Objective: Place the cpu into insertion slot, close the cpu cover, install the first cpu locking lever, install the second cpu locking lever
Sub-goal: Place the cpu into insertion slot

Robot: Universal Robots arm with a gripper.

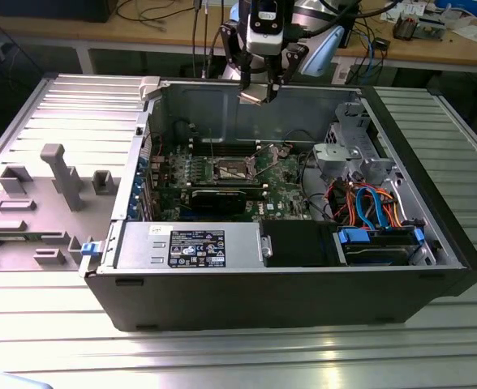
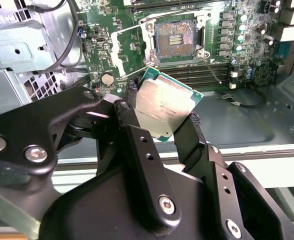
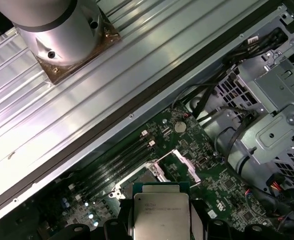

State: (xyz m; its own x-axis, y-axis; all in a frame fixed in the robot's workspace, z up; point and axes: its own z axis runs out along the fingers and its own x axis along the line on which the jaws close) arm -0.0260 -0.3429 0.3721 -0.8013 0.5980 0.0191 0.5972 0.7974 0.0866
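My gripper (image 1: 255,91) hangs over the back wall of the open computer case, shut on the cpu (image 1: 253,92). In both wrist views the cpu (image 2: 164,106) (image 3: 161,214) is a silver-topped square chip on a green carrier, pinched at two opposite edges by the black fingers (image 2: 131,97). The insertion slot (image 1: 231,170) (image 2: 175,41) lies bare on the green board below, well apart from the chip. The cpu cover (image 1: 272,153) (image 3: 180,167) stands tilted up beside the slot.
A silver drive cage (image 1: 353,152) and a bundle of orange and blue cables (image 1: 370,204) fill the exterior view's right of the case. The power supply (image 1: 191,245) lies along the front. A long black card (image 1: 222,198) sits near the slot. A grey moulded panel (image 1: 53,188) lies outside at the left.
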